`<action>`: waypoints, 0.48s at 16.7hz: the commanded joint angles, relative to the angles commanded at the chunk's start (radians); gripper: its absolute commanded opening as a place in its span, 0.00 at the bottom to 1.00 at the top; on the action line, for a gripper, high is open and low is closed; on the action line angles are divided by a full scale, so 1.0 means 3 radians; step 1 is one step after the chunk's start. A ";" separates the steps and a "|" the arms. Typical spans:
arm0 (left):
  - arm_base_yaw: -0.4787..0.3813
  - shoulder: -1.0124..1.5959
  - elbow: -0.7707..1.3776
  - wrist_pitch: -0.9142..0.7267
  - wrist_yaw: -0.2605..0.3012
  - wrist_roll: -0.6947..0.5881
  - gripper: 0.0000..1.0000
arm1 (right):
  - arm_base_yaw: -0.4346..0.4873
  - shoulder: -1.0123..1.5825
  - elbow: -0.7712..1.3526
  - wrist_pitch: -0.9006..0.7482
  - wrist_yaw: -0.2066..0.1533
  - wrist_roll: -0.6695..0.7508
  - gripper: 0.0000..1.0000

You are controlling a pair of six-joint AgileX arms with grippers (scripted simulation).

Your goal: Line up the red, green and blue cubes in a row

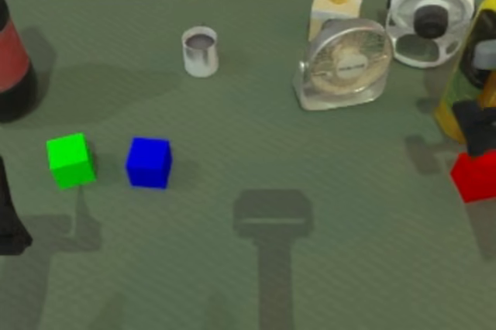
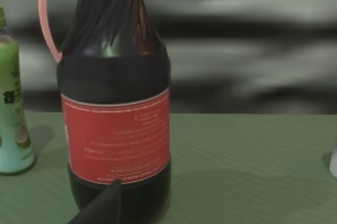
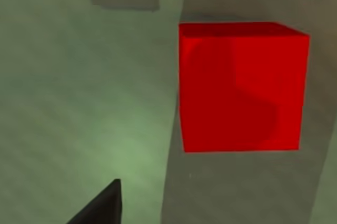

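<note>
Red cube at frame's right edge under the right hand, grip state unclear, awaiting transfer beside green cube and blue cube.

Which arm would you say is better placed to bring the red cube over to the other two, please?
The right arm, probably: its claw is right above the red cube at the table's right edge, while the left arm sits at the far left beside the green cube.

green cube beside blue cube | red cube far right
</note>
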 joint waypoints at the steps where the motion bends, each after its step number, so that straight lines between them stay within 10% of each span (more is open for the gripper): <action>1: 0.0000 0.0000 0.0000 0.0000 0.0000 0.0000 1.00 | 0.0009 0.0157 0.0137 -0.0082 -0.0004 -0.0008 1.00; 8: 0.0000 0.0000 0.0000 0.0000 0.0000 0.0000 1.00 | 0.0027 0.0491 0.0430 -0.0245 -0.0017 -0.0026 1.00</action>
